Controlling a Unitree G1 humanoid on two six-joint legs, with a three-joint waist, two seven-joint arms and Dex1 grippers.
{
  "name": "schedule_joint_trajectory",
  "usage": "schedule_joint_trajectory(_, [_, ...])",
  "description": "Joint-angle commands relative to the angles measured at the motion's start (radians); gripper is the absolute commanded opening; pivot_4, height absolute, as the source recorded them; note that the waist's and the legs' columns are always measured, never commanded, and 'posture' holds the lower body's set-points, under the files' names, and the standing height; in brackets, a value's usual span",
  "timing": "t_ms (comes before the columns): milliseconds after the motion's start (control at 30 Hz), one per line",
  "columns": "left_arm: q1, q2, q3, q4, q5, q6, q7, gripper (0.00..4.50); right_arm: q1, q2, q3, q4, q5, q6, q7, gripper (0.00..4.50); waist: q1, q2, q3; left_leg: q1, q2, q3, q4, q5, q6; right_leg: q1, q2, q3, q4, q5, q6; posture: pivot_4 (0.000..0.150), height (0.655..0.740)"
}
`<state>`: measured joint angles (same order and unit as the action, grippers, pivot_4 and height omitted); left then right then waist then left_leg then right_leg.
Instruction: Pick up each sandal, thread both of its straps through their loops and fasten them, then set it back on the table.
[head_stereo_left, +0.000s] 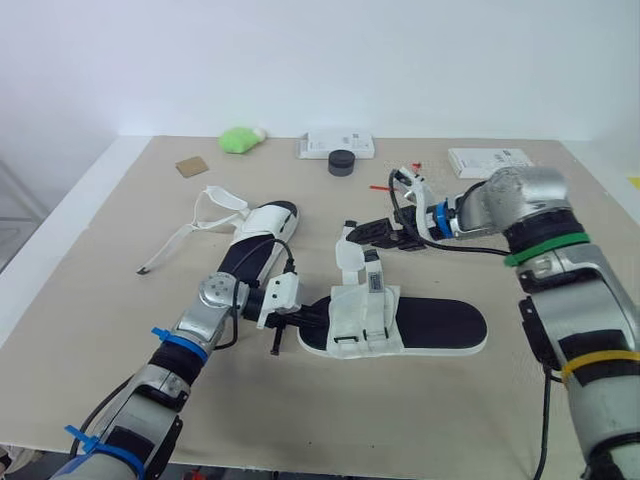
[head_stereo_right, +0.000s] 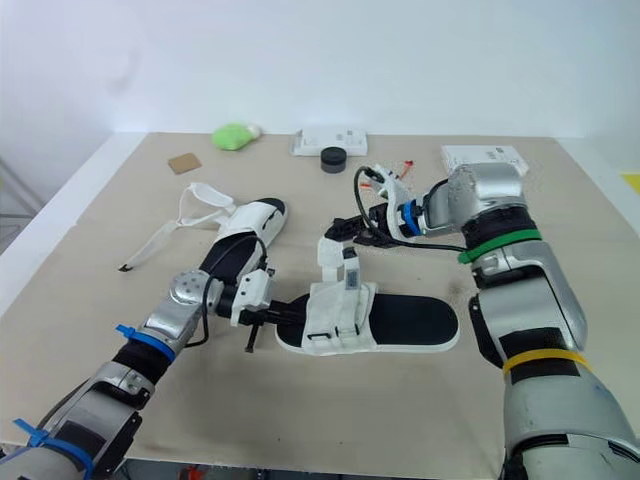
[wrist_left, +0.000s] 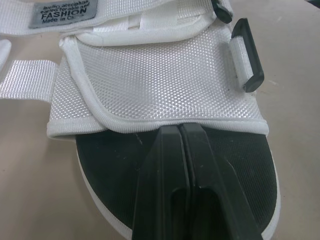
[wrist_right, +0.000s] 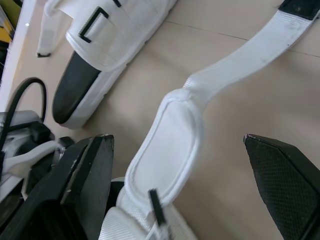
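2 sandals lie on the table (head_stereo_left: 90, 300). The near sandal (head_stereo_left: 430, 325) lies flat in the lower middle of the head view, its black insole up and its white mesh upper (wrist_left: 160, 75) at its left end. The left gripper (head_stereo_left: 312, 318) is at that left end, low over the insole, its 2 fingers pressed together with the tips touching the edge of the mesh upper; whether they pinch any of the fabric I cannot tell. The right gripper (head_stereo_left: 370, 232) is in the middle of the frame, just above this sandal, its 2 fingers spread wide on either side of the padded strap (wrist_right: 165, 150) that stands up from the sandal, not touching it. The second sandal (head_stereo_left: 258, 238) lies left of centre, its long straps (head_stereo_left: 200, 215) loose and trailing toward the left. Along the far edge are a green object (head_stereo_left: 240, 139), a black cap (head_stereo_left: 341, 162) and 2 white boxes (head_stereo_left: 338, 143).
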<state>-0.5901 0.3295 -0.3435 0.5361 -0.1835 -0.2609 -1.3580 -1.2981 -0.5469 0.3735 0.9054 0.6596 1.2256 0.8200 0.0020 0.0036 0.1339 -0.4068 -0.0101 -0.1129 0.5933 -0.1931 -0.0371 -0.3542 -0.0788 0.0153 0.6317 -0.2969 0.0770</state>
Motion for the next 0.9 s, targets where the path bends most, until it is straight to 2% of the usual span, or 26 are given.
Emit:
schedule_joint_trajectory(33, [0.126,0.048,-0.113,0.131,0.160,0.086,0.016,0.00,-0.063,0.034,-0.021,0.066,-0.091,-0.054,0.097,4.47,0.000,0.000,0.000,0.000,0.000,0.000,0.000,0.000,0.000,0.000,0.000,0.000,0.000,0.000,0.000,0.150,0.7400])
schedule_joint_trajectory(233, [0.136,0.055,-0.108,0.116,0.155,0.096,0.031,0.00,-0.096,0.122,-0.086,0.187,-0.199,-0.136,0.157,4.47,-0.001,0.000,0.000,0.001,0.000,-0.001,0.000,0.000,-0.001,0.000,0.001,0.000,0.001,0.000,0.000,0.150,0.7400])
schedule_joint_trajectory(500, [0.144,0.055,-0.107,0.106,0.149,0.104,0.044,0.00,-0.136,0.188,-0.269,0.310,-0.259,-0.253,0.082,4.47,-0.001,0.000,0.000,0.002,0.000,-0.001,0.000,0.001,-0.002,0.001,0.002,0.000,0.002,0.001,-0.001,0.150,0.7400])
schedule_joint_trajectory(700, [0.144,0.049,-0.106,0.106,0.147,0.104,0.050,0.00,-0.153,0.218,-0.370,0.343,-0.285,-0.297,0.034,4.47,-0.001,0.000,0.000,0.002,0.000,-0.001,0.000,0.001,-0.002,0.001,0.002,0.000,0.003,0.001,-0.001,0.150,0.7400])
schedule_joint_trajectory(900, [0.144,0.045,-0.107,0.106,0.146,0.106,0.054,0.00,-0.150,0.238,-0.400,0.346,-0.331,-0.305,0.039,4.47,-0.001,0.000,0.000,0.003,0.000,-0.001,0.000,0.002,-0.002,0.002,0.002,0.001,0.003,0.001,-0.001,0.150,0.7400])
